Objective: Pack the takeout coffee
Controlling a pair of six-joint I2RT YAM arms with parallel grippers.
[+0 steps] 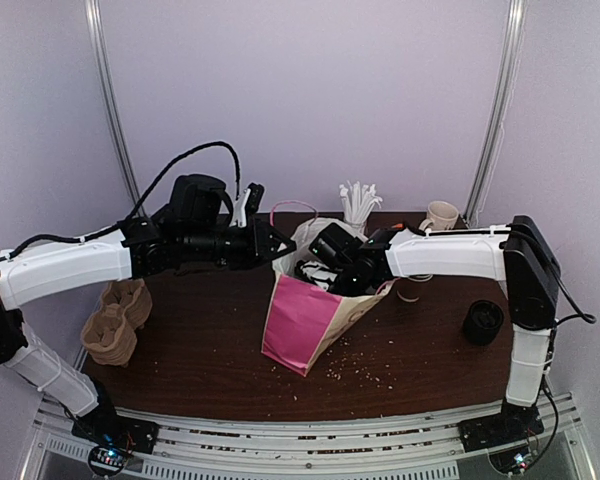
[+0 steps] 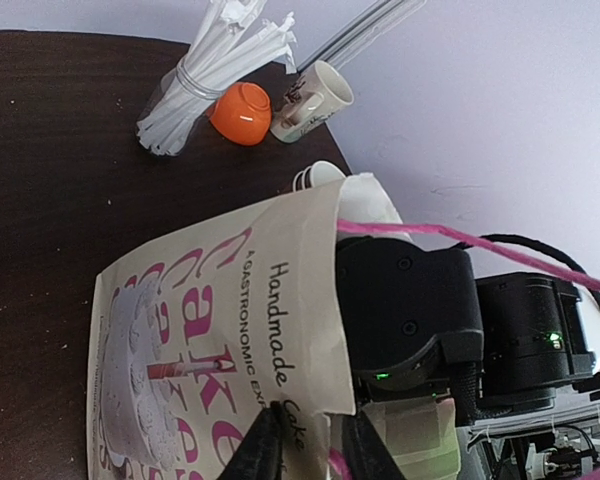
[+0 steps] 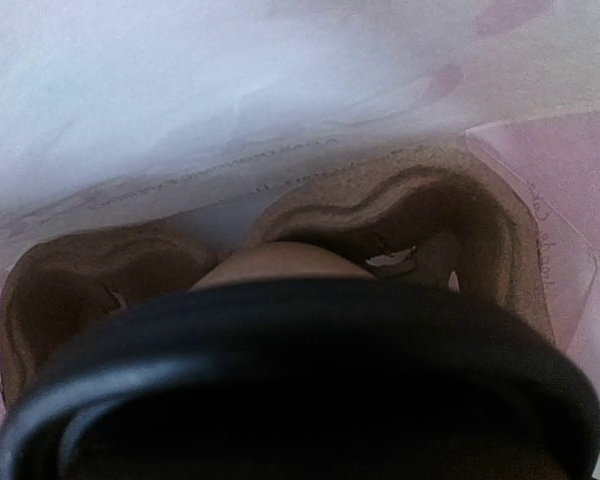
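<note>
A takeout coffee cup with a black lid [image 3: 300, 390] fills the bottom of the right wrist view, its brown wall [image 3: 280, 262] just below the lid. It hangs inside the pink and cream paper bag [image 1: 305, 315] over a brown cardboard cup carrier [image 3: 420, 215] on the bag's floor. My right gripper [image 1: 327, 268] is down in the bag's mouth; its fingers are hidden behind the lid. My left gripper [image 2: 308, 445] is part open around the bag's rim [image 2: 320, 300], not yet closed on it; it also shows in the top view [image 1: 275, 244].
A second cardboard carrier [image 1: 115, 320] lies at the table's left. A black-topped cup [image 1: 483, 320] stands at the right. A bundle of white straws [image 2: 205, 85], an orange bowl [image 2: 242, 112] and a cream mug [image 2: 310, 98] stand at the back. Crumbs lie by the bag.
</note>
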